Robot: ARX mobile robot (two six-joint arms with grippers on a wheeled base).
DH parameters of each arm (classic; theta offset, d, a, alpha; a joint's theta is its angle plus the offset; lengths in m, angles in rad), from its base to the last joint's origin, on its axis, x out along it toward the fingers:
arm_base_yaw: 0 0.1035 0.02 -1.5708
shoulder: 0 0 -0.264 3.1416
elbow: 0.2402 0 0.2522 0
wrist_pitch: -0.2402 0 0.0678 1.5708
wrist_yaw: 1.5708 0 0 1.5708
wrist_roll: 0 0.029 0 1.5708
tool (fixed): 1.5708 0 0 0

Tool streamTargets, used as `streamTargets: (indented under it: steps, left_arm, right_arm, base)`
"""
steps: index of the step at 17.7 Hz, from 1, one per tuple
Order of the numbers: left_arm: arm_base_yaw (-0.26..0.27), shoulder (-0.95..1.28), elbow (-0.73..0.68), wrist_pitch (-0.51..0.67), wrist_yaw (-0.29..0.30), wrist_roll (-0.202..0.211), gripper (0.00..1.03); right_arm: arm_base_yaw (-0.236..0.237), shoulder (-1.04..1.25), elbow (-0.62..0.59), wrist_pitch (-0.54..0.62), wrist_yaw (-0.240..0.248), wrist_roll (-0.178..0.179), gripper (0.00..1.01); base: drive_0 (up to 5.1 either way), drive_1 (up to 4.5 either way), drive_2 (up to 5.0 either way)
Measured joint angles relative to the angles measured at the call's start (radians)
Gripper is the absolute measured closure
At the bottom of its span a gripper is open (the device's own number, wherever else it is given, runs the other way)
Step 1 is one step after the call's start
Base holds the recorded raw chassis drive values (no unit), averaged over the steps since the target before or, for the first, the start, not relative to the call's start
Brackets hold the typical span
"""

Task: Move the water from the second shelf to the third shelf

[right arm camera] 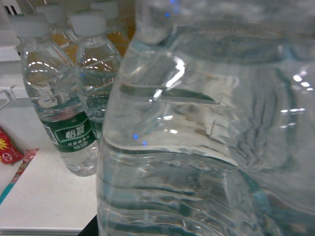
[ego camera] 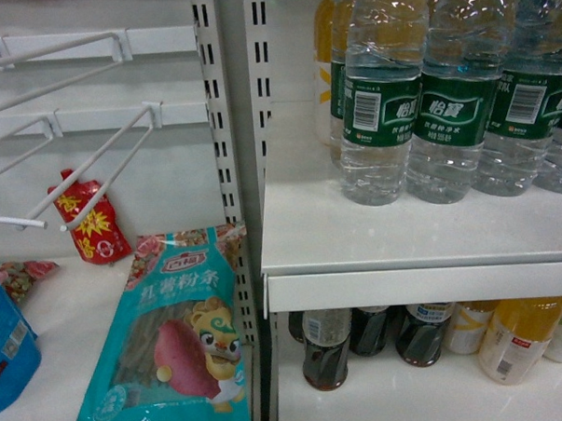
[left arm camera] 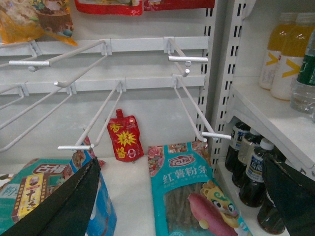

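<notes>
On the white shelf (ego camera: 403,233), a row of water (ego camera: 380,94) bottles, cut off at the top in the head view. Right wrist pressed against one bottle, claw state impossible to tell. Left claw (left arm camera: 182,196) spread wide before a noodle bag (left arm camera: 194,196).

Clear water bottles (ego camera: 381,94) with green, white-lettered labels; teal snack bag (ego camera: 175,346); red pouch (ego camera: 93,219); white shelf (ego camera: 422,237).

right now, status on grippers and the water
Left gripper open, low by the snack bags. Right gripper unseen; clear ribbed plastic water bottle fills its camera. Green-labelled water bottles upright on shelf.
</notes>
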State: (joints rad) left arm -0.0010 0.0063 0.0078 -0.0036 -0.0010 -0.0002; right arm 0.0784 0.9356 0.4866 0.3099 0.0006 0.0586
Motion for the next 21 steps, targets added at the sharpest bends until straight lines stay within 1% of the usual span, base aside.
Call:
streamTargets:
  steps: [2,5,10,15,21]
  left_arm:
    - [0.0,0.0,0.0,0.0,0.0,0.0,0.05]
    - [0.0,0.0,0.0,0.0,0.0,0.0,0.05]
    - [0.0,0.0,0.0,0.0,0.0,0.0,0.05]
    - [0.0,0.0,0.0,0.0,0.0,0.0,0.05]
    - [0.0,0.0,0.0,0.0,0.0,0.0,0.05]
  right_arm:
    - [0.0,0.111,0.011,0.079,-0.011,-0.005,0.58]
    - [0.002,0.236,0.069,0.16,-0.024,-0.003,0.58]
    - [0.008,0.406,0.146,0.245,-0.027,-0.007,0.58]
    - [0.007,0.498,0.171,0.322,-0.02,-0.003,0.58]
    - [0.006,0.58,0.198,0.38,-0.014,0.012,0.58]
  base:
    - [0.0,0.0,0.0]
    - [0.0,0.0,0.0]
    - [0.0,0.0,0.0]
    - [0.0,0.0,0.0]
    - [0.0,0.0,0.0]
